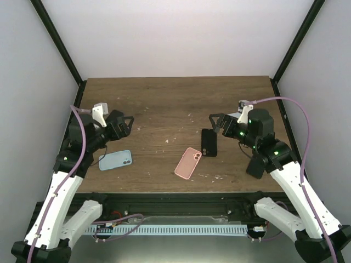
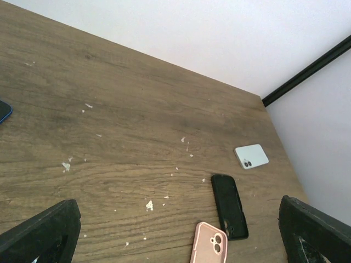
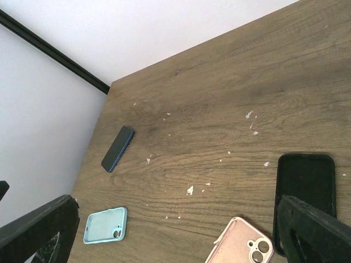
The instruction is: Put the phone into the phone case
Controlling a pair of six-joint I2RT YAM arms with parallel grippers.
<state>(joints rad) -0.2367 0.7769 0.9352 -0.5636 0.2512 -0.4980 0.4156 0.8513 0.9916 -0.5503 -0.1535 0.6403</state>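
Note:
Three empty cases lie on the wooden table: a light blue case [image 1: 115,160] at the front left, a pink case [image 1: 188,163] in the middle and a black case [image 1: 209,142] just right of it. A blue-edged phone [image 3: 118,148] lies screen up near the left wall; only its corner [image 2: 3,111] shows in the left wrist view. A white phone [image 2: 252,156] lies camera side up beyond the black case. My left gripper [image 1: 125,126] is open and empty above the table, behind the light blue case. My right gripper [image 1: 216,121] is open and empty just behind the black case.
The table [image 1: 175,98] is scattered with small white flecks. White walls and black frame posts [image 1: 60,44] close in the sides and back. The front edge of the table runs just below the pink case.

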